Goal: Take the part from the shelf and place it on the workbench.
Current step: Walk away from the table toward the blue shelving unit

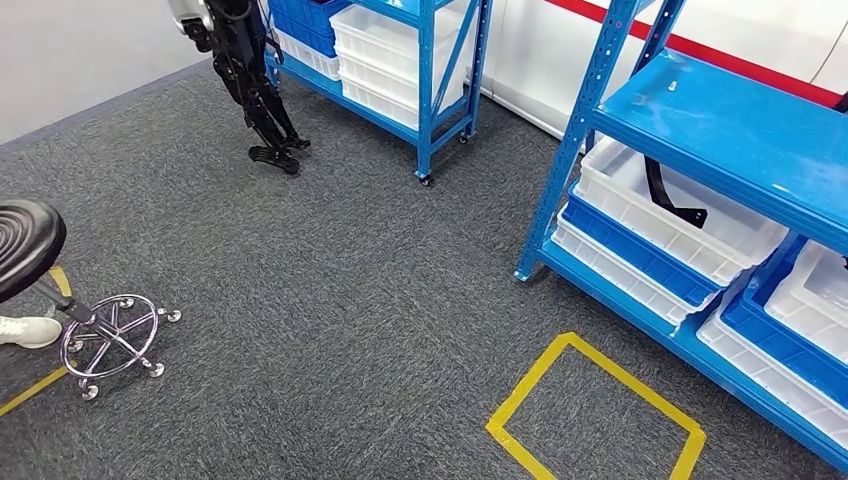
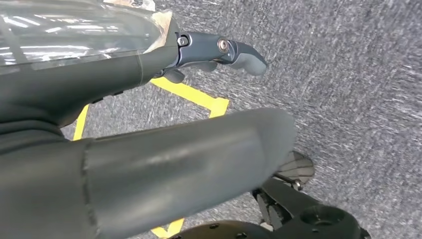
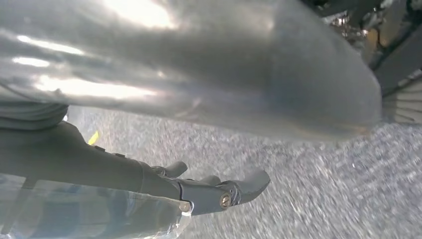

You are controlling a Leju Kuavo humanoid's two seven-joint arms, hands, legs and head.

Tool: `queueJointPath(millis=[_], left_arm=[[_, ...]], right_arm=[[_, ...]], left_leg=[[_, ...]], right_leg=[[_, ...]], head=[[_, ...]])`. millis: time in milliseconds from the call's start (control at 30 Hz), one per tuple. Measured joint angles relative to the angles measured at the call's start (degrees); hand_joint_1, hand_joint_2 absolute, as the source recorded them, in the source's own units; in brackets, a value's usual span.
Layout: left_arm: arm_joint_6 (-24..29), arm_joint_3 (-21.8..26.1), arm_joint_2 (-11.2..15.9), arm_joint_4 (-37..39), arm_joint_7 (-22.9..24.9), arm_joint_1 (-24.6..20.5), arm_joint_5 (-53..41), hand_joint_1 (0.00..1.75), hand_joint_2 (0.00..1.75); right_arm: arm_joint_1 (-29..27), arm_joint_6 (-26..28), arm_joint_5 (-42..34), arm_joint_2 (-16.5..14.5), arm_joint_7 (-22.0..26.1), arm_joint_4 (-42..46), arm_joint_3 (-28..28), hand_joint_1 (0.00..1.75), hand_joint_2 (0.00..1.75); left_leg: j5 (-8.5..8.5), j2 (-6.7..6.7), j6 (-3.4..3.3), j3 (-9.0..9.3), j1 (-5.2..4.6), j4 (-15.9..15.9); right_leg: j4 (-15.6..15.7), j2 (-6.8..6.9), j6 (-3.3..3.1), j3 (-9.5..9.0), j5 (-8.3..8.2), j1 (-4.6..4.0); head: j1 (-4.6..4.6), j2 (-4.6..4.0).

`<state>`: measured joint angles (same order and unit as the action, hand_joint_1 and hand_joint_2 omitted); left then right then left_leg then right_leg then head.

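Carpet [image 1: 330, 300] is spreading grey beneath a blue shelf [image 1: 735, 125] at the right, where a black part [image 1: 668, 192] is lying in a white bin [image 1: 700, 240] on the lower tier, above stacked blue and white bins. A yellow square [image 1: 595, 415] is marking the floor just before the shelf. A stool [image 1: 25, 240] is standing at the left. The left hand [image 2: 219, 52] is hanging over the carpet, fingers extended and released, holding nothing. The right hand [image 3: 219, 191] is likewise grasping nothing, fingers loosely apart.
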<state>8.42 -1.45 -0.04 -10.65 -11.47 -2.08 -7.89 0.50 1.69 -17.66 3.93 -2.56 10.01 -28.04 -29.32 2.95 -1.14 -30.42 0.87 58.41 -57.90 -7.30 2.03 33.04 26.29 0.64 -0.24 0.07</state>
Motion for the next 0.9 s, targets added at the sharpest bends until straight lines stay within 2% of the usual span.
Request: queueJointPath(millis=[33, 67, 100, 133, 167, 200, 233, 267, 300, 333, 367, 400, 433, 467, 500, 533, 567, 600, 633, 667, 700, 733, 767, 800, 833, 867, 900], left_arm=[[-0.01, -0.03, -0.03, -0.02, -0.01, -0.04, -0.01, 0.0, 0.0], [-0.01, -0.05, -0.05, -0.02, -0.01, -0.04, -0.01, 0.0, 0.0], [-0.02, -0.07, -0.07, -0.03, -0.02, -0.01, -0.01, 0.0, 0.0], [-0.03, -0.08, -0.03, -0.02, -0.02, 0.05, -0.01, 0.0, 0.0], [-0.07, -0.1, -0.01, -0.02, -0.01, 0.11, -0.01, 0.0, 0.0], [-0.13, -0.14, 0.01, -0.02, 0.01, 0.14, -0.01, 0.0, 0.0], [-0.17, -0.17, 0.0, -0.02, 0.03, 0.13, -0.01, 0.0, 0.0], [-0.21, -0.21, -0.03, -0.02, 0.08, 0.1, -0.01, 0.0, 0.0], [-0.22, -0.23, -0.07, -0.02, 0.13, 0.07, -0.01, 0.0, 0.0], [-0.22, -0.24, -0.09, -0.02, 0.18, 0.06, -0.01, 0.0, 0.0], [-0.22, -0.24, -0.09, -0.02, 0.21, 0.07, -0.01, 0.0, 0.0], [-0.22, -0.24, -0.06, -0.02, 0.22, 0.07, -0.01, 0.0, 0.0], [-0.22, -0.24, -0.03, -0.02, 0.22, 0.04, -0.01, 0.0, 0.0], [-0.22, -0.25, 0.0, -0.03, 0.21, -0.01, -0.01, 0.0, 0.0], [-0.22, -0.26, 0.0, -0.09, 0.19, -0.11, -0.01, 0.0, 0.0], [-0.22, -0.27, 0.01, -0.17, 0.15, -0.24, -0.03, 0.0, 0.0], [-0.22, -0.28, -0.01, -0.24, 0.1, -0.35, -0.05, 0.0, 0.0], [-0.22, -0.31, -0.04, -0.31, 0.05, -0.42, -0.1, 0.0, 0.0], [-0.22, -0.32, -0.07, -0.32, 0.03, -0.43, -0.14, 0.0, 0.0], [-0.22, -0.34, -0.09, -0.31, 0.02, -0.35, -0.16, 0.0, 0.0], [-0.22, -0.36, -0.1, -0.3, 0.02, -0.22, -0.18, 0.0, 0.0], [-0.22, -0.36, -0.09, -0.29, 0.03, -0.08, -0.18, 0.0, 0.0], [-0.22, -0.37, -0.09, -0.29, 0.04, 0.01, -0.18, 0.0, 0.0], [-0.22, -0.37, -0.09, -0.29, 0.04, 0.05, -0.18, 0.0, 0.0], [-0.22, -0.38, -0.08, -0.3, 0.04, 0.03, -0.18, 0.0, 0.0], [-0.22, -0.38, -0.07, -0.3, 0.05, 0.0, -0.18, 0.0, 0.0], [-0.22, -0.38, -0.05, -0.29, 0.05, -0.03, -0.18, 0.0, 0.0]], right_arm=[[-0.12, -0.01, 0.0, 0.0, 0.0, -0.02, 0.0, 0.0, 0.0], [-0.16, -0.01, 0.0, -0.02, -0.01, -0.04, 0.0, 0.0, 0.0], [-0.12, -0.01, 0.0, -0.03, -0.01, -0.07, 0.0, 0.0, 0.0], [-0.04, -0.01, -0.01, -0.05, -0.02, -0.07, 0.0, 0.0, 0.0], [0.01, -0.01, -0.02, -0.07, -0.02, -0.07, 0.0, 0.0, 0.0], [0.02, -0.01, -0.04, -0.07, -0.02, -0.07, 0.0, 0.0, 0.0], [-0.02, -0.01, -0.08, -0.07, -0.03, -0.07, 0.0, 0.0, 0.0], [-0.08, -0.01, -0.13, -0.06, -0.04, -0.07, 0.0, 0.0, 0.0], [-0.13, -0.01, -0.16, -0.04, -0.07, -0.07, 0.0, 0.0, 0.0], [-0.14, -0.01, -0.22, -0.01, -0.1, -0.06, 0.0, 0.0, 0.0], [-0.09, -0.01, -0.27, -0.01, -0.12, -0.05, 0.0, 0.0, 0.0], [-0.03, -0.01, -0.31, -0.01, -0.13, -0.05, 0.0, 0.0, 0.0], [0.03, -0.01, -0.35, -0.03, -0.13, -0.04, 0.0, 0.0, 0.0], [0.06, -0.01, -0.36, -0.05, -0.14, -0.04, 0.0, 0.0, 0.0], [0.06, -0.01, -0.37, -0.05, -0.15, -0.04, 0.0, 0.0, 0.0], [0.05, -0.01, -0.39, -0.07, -0.16, -0.04, 0.0, 0.0, 0.0], [0.06, -0.01, -0.4, -0.06, -0.18, -0.04, 0.01, 0.0, 0.0], [0.09, -0.01, -0.42, -0.04, -0.2, -0.04, 0.01, 0.0, 0.0], [0.11, -0.01, -0.44, -0.02, -0.21, -0.04, 0.02, 0.0, 0.0], [0.14, 0.0, -0.45, -0.01, -0.23, -0.04, 0.02, 0.0, 0.0], [0.12, 0.0, -0.47, 0.0, -0.25, -0.04, 0.02, 0.0, 0.0], [0.08, 0.0, -0.49, -0.01, -0.27, -0.04, 0.02, 0.0, 0.0], [0.02, 0.0, -0.5, -0.03, -0.3, -0.04, 0.02, 0.0, 0.0], [-0.03, 0.0, -0.51, -0.05, -0.33, -0.04, 0.02, 0.0, 0.0], [-0.05, -0.01, -0.51, -0.06, -0.36, -0.04, 0.02, 0.0, 0.0], [-0.03, 0.0, -0.52, -0.07, -0.37, -0.04, 0.02, 0.0, 0.0], [0.04, 0.0, -0.52, -0.07, -0.37, -0.04, 0.02, 0.0, 0.0]], left_leg=[[0.24, -0.65, -0.48, 0.16, -0.02, -0.31], [0.51, -1.43, -0.95, 0.31, 0.03, -0.61], [0.72, -2.27, -1.32, 0.4, 0.06, -0.87], [0.78, -3.08, -1.5, 0.44, -0.09, -0.92], [0.8, -3.97, -1.59, 0.36, -0.19, -0.91], [0.78, -4.82, -1.58, 0.3, -0.27, -0.89], [0.73, -5.6, -1.56, 0.29, -0.3, -0.89], [0.67, -6.3, -1.5, 0.32, -0.29, -0.87], [0.58, -6.91, -1.39, 0.41, -0.26, -0.86], [0.45, -7.47, -1.2, 0.56, -0.3, -0.84], [0.22, -8.01, -0.9, 0.76, -0.47, -0.77], [-0.02, -8.56, -0.56, 1.0, -0.65, -0.72], [-0.25, -9.14, -0.23, 1.27, -0.82, -0.69], [-0.46, -9.77, 0.08, 1.56, -0.89, -0.74], [-0.63, -10.42, 0.38, 1.81, -0.82, -0.81], [-0.99, -10.11, 0.73, 1.97, -0.64, -0.58], [-1.83, -8.96, 1.04, 1.79, -0.43, 0.32], [-3.25, -7.26, 1.31, 1.05, -0.26, 2.32], [-5.17, -5.23, 1.47, -0.28, -0.11, 5.5], [-7.13, -3.97, 1.53, -2.07, -0.07, 9.3], [-8.49, -3.36, 1.58, -3.79, -0.06, 12.7], [-8.81, -3.11, 1.6, -4.93, -0.06, 14.69], [-7.79, -2.97, 1.58, -5.06, -0.04, 14.43], [-5.84, -2.76, 1.52, -4.2, 0.04, 12.09], [-3.49, -2.16, 1.46, -2.66, 0.2, 8.43], [-1.8, -0.88, 1.47, -1.07, 0.39, 4.76], [-0.78, 0.09, 1.39, -0.01, 0.51, 2.13]], right_leg=[[-0.48, 0.56, 0.23, 0.45, 0.26, -0.02], [-1.94, 1.78, 0.26, 1.3, 1.12, -0.11], [-4.67, 3.39, 0.1, 2.61, 2.56, -0.21], [-8.35, 5.04, -0.13, 4.42, 4.37, -0.22], [-12.4, 5.94, -0.21, 6.37, 6.03, -0.16], [-15.39, 6.35, -0.06, 7.76, 7.02, -0.04], [-16.42, 6.61, 0.3, 8.15, 7.14, 0.09], [-15.18, 6.91, 0.82, 7.4, 6.43, 0.23], [-11.82, 7.48, 1.37, 5.55, 5.13, 0.34], [-7.41, 8.87, 1.78, 3.15, 3.68, 0.41], [-3.72, 10.53, 1.9, 1.08, 2.39, 0.34], [-1.24, 11.69, 1.7, -0.33, 1.51, 0.23], [-0.08, 12.44, 1.34, -0.87, 1.05, 0.08], [-0.1, 12.13, 0.94, -0.74, 0.88, -0.11], [-0.07, 11.25, 0.48, -0.73, 0.81, -0.03], [0.04, 10.53, 0.14, -0.73, 0.72, 0.2], [0.15, 9.78, -0.26, -0.84, 0.59, 0.47], [0.25, 9.08, -0.7, -0.96, 0.42, 0.78], [0.27, 8.4, -1.01, -0.85, 0.32, 0.9], [0.24, 7.69, -1.27, -0.75, 0.24, 0.84], [0.22, 6.89, -1.42, -0.68, 0.2, 0.75], [0.18, 6.04, -1.46, -0.64, 0.17, 0.66], [0.12, 5.14, -1.48, -0.65, 0.15, 0.61], [0.06, 4.29, -1.45, -0.71, 0.14, 0.62], [0.0, 3.5, -1.42, -0.79, 0.13, 0.65], [-0.09, 2.8, -1.28, -0.78, 0.11, 0.53], [-0.17, 2.22, -1.05, -0.67, 0.05, 0.39]], head=[[0.04, 0.0], [0.15, 0.01], [0.31, 0.01], [0.4, 0.0], [0.5, 0.01], [0.51, 0.01], [0.52, 0.01], [0.54, 0.01], [0.56, 0.0], [0.6, 0.0], [0.63, -0.01], [0.61, -0.01], [0.54, -0.01], [0.47, -0.01], [0.39, -0.01], [0.33, -0.01], [0.25, -0.01], [0.15, -0.01], [0.06, 0.0], [0.0, 0.0], [0.0, 0.0], [-0.01, 0.0], [-0.01, -0.01], [-0.02, 0.0], [-0.03, 0.0], [-0.02, 0.0], [-0.01, 0.0]])
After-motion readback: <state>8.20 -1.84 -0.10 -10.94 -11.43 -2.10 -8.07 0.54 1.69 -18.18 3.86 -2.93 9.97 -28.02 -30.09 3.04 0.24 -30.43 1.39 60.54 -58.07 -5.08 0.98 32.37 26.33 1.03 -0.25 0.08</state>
